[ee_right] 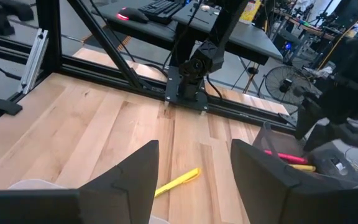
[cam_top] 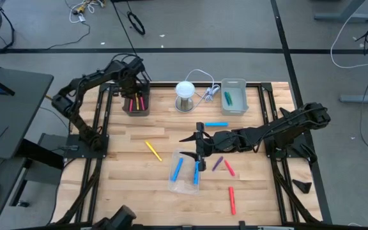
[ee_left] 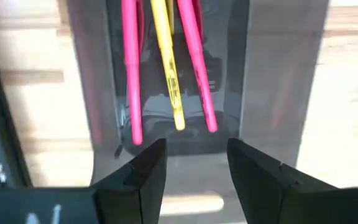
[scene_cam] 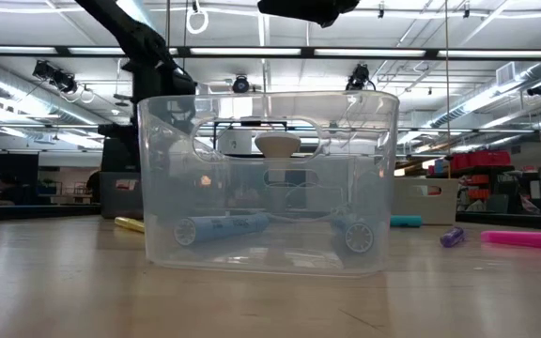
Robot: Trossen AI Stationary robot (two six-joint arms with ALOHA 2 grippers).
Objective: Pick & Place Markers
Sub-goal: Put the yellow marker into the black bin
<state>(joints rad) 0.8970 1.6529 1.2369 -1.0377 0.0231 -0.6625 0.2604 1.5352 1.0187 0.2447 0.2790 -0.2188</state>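
Observation:
My left gripper [cam_top: 135,88] [ee_left: 194,148] is open and empty above a dark tray [cam_top: 136,104] at the table's far left, which holds two red markers [ee_left: 129,74] and a yellow one [ee_left: 169,68]. My right gripper [cam_top: 194,148] [ee_right: 194,152] is open and empty, raised over the table's middle just beyond a clear tray [cam_top: 184,174] [scene_cam: 266,188] that holds two blue markers [cam_top: 177,167] [scene_cam: 222,227]. Loose on the table lie a yellow marker [cam_top: 153,150] [ee_right: 178,182], a blue one [cam_top: 216,124], a purple one [cam_top: 217,164] and two red ones [cam_top: 229,168] [cam_top: 232,200].
A grey tray [cam_top: 234,96] with a green marker [cam_top: 228,98] stands at the far right. A white round lamp-like object [cam_top: 184,94] with a cable stands beside it. Black frame rails [cam_top: 101,128] run along the table's sides. Bare wood shows at the near left.

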